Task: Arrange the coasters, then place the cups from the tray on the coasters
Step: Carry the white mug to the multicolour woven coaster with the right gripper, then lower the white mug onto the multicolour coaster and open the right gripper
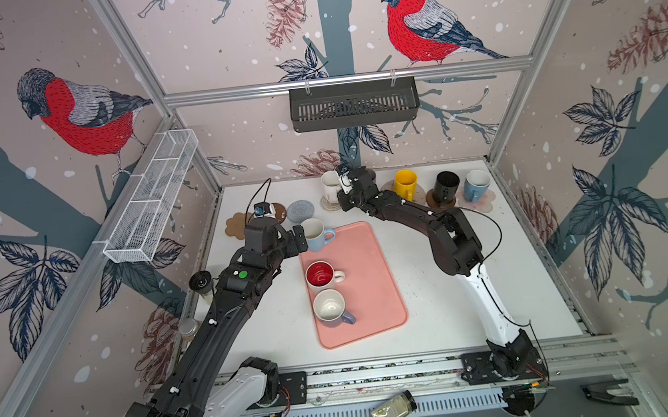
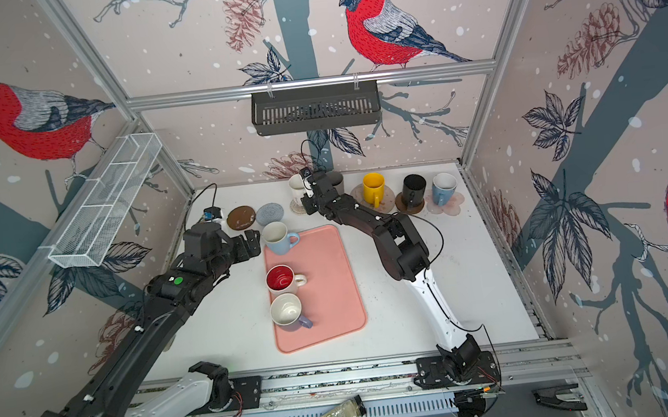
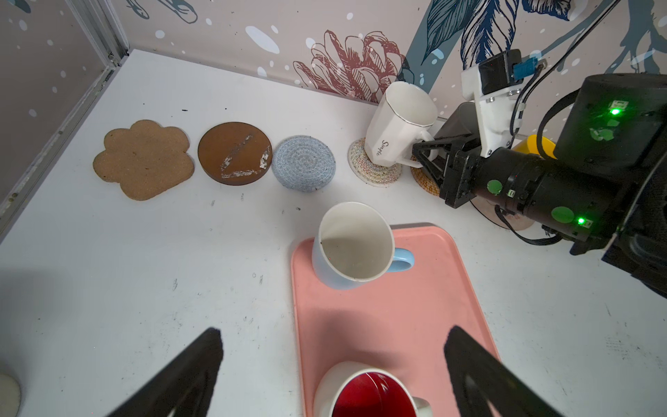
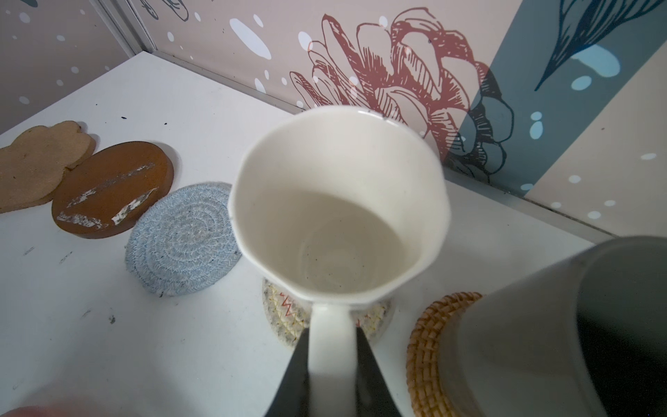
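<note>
Between the right jaws, which pinch its handle, stands the white cup [image 4: 339, 216]: faceted, glossy, empty, with a thin dark line at the rim. It is over the cream woven coaster [image 4: 281, 310], just beside the grey cup [image 4: 541, 307] on the rattan coaster [image 4: 422, 343]. The left jaws are spread wide, and just ahead of them the light blue cup [image 3: 355, 249] stands at a corner of the pink tray [image 3: 397, 317]. The white tabletop [image 3: 144, 270] is scuffed, and bird wallpaper [image 1: 348, 28] covers the walls.
</note>
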`<action>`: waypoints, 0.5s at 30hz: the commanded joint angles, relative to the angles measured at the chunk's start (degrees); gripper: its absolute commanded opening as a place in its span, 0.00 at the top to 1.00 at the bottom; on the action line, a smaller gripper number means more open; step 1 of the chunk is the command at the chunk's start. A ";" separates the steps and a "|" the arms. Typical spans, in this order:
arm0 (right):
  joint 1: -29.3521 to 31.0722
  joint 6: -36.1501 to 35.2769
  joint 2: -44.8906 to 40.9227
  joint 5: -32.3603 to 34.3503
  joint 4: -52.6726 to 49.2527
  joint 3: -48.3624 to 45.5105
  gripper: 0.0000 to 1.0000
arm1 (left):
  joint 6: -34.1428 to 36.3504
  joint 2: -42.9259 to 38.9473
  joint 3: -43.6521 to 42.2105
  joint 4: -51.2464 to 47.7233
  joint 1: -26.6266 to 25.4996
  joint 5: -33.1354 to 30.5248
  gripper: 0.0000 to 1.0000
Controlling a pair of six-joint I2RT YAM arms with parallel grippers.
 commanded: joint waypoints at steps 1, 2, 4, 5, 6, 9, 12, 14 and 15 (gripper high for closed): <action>-0.03 -0.54 0.76 -0.36 3.61 1.56 0.95 | 0.93 0.10 -0.07 2.47 0.09 0.47 0.04; 0.01 -0.56 0.91 -0.23 3.43 1.74 0.95 | 0.97 0.18 -0.08 2.46 0.11 0.44 0.04; 0.01 -0.60 0.98 -0.17 3.39 1.76 0.88 | 0.97 0.27 -0.11 2.49 0.12 0.56 0.04; 0.01 -0.67 0.98 -0.19 3.39 1.82 0.82 | 0.92 0.28 -0.06 2.56 0.13 0.58 0.04; -0.01 -0.73 0.98 -0.21 3.31 1.82 0.77 | 0.99 0.28 -0.10 2.59 0.14 0.59 0.04; 0.01 -0.89 0.97 -0.10 3.13 1.82 0.66 | 1.00 0.28 -0.18 2.67 0.16 0.59 0.04; 0.06 -0.93 1.02 -0.01 3.06 1.74 0.57 | 1.02 0.20 -0.16 2.49 0.11 -0.01 0.04; 0.19 -1.00 0.87 0.03 2.91 1.68 0.51 | 1.01 -0.31 -0.32 2.54 0.12 -0.78 0.04; 0.23 -1.09 0.77 0.08 2.80 1.72 0.48 | 1.13 -0.50 -0.42 2.61 0.18 -0.85 0.04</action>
